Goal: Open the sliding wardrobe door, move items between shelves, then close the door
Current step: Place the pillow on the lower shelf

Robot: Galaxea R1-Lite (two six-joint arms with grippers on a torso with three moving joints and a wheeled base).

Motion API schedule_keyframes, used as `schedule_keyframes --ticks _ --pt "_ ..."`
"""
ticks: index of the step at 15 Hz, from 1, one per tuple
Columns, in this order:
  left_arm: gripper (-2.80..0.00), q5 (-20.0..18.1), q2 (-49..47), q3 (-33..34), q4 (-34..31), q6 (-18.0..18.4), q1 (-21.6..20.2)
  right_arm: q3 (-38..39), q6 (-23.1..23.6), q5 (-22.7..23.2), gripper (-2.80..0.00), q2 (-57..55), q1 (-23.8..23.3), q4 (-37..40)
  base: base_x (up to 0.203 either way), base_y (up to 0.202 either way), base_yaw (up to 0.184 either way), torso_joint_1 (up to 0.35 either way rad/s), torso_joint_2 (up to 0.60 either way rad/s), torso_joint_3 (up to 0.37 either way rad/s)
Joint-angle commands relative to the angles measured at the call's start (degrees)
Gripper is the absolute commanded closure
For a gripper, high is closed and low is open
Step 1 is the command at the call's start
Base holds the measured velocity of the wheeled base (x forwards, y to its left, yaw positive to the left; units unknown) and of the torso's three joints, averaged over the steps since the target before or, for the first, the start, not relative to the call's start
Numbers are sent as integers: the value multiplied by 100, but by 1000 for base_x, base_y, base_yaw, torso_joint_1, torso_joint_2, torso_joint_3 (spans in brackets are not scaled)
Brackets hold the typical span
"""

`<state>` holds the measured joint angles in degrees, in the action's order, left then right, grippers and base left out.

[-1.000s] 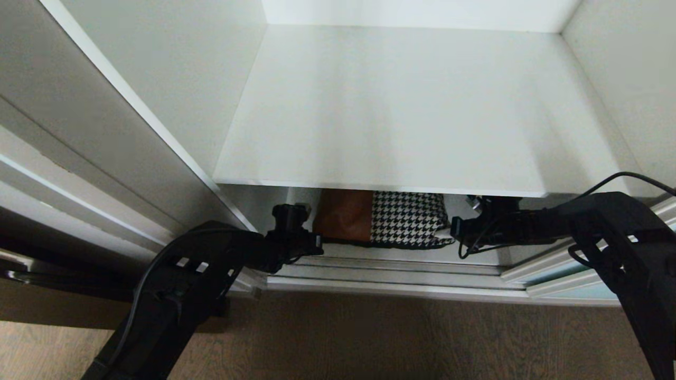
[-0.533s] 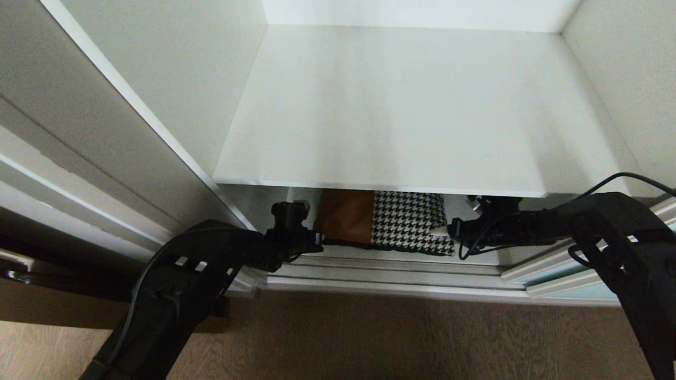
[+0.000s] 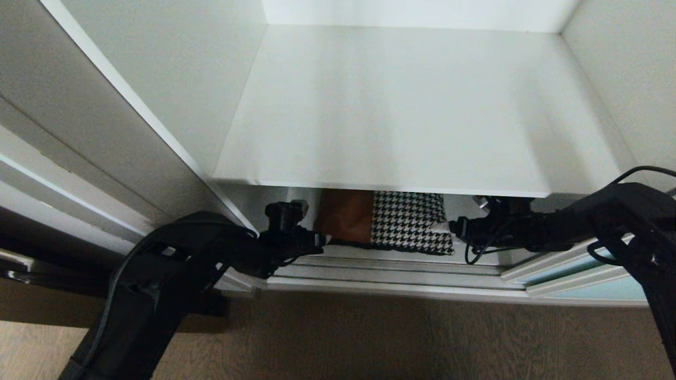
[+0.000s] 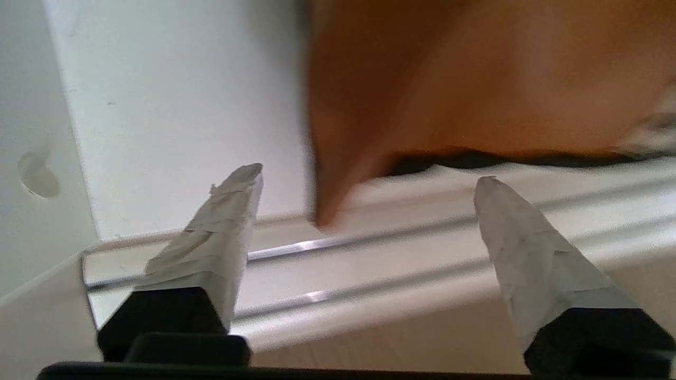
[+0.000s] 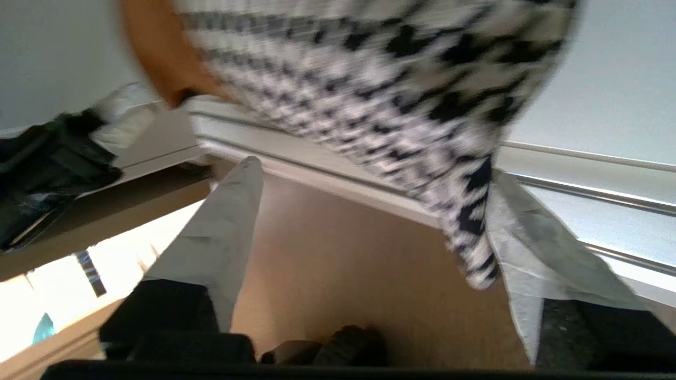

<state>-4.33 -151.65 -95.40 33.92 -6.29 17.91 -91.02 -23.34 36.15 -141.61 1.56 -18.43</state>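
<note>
One cushion lies on the lower shelf, under the front edge of the upper shelf [image 3: 412, 111], with its rust-brown piece [image 3: 344, 215] to the left and its houndstooth piece [image 3: 409, 219] to the right. A black edge of fabric shows along the cushion's front, just behind the silver door tracks [image 3: 391, 269]. The left gripper [image 4: 369, 182] sits low at the cushion's brown end, its taped fingers [image 4: 224, 232] spread wide with the brown corner loose between them, tips over the tracks. The right gripper [image 5: 369, 169] sits at the houndstooth end, fingers likewise apart; a corner of the houndstooth cloth hangs against one finger [image 5: 533, 237], not clamped. Both black arms reach in from the outer sides, bent at the elbow. The aqua sliding door [image 3: 597, 287] shows at the lower right.
</note>
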Motion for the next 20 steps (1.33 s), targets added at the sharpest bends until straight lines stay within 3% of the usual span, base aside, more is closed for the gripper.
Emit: schedule_keyframes --ticks 1,4,6,10,12,14,20 --pt "-280 -92 720 572 77 -55 18 410 117 48 -280 391 50 -151 0 0 0 0 0 0" --pt "-280 -26 1104 621 -199 -68 19 303 639 -443 -280 308 55 193 0 0 0 0 0 0" --pt "-280 -1 1611 982 -461 -64 9 552 808 -510 -280 413 60 421 0 0 0 0 0 0" --pt "-280 200 2113 1864 -481 -234 87 943 823 -511 -280 769 196 473 0 0 0 0 0 0" --pt "-280 352 2044 1978 -306 -435 108 1228 817 -498 -280 916 229 426 0 0 0 0 0 0" --pt "-280 395 1877 2007 256 -478 108 1353 797 -494 -280 942 231 428 0 0 0 0 0 0" --pt "-280 410 1654 2237 402 -454 167 1577 783 -494 -280 933 214 417 0 0 0 0 0 0"
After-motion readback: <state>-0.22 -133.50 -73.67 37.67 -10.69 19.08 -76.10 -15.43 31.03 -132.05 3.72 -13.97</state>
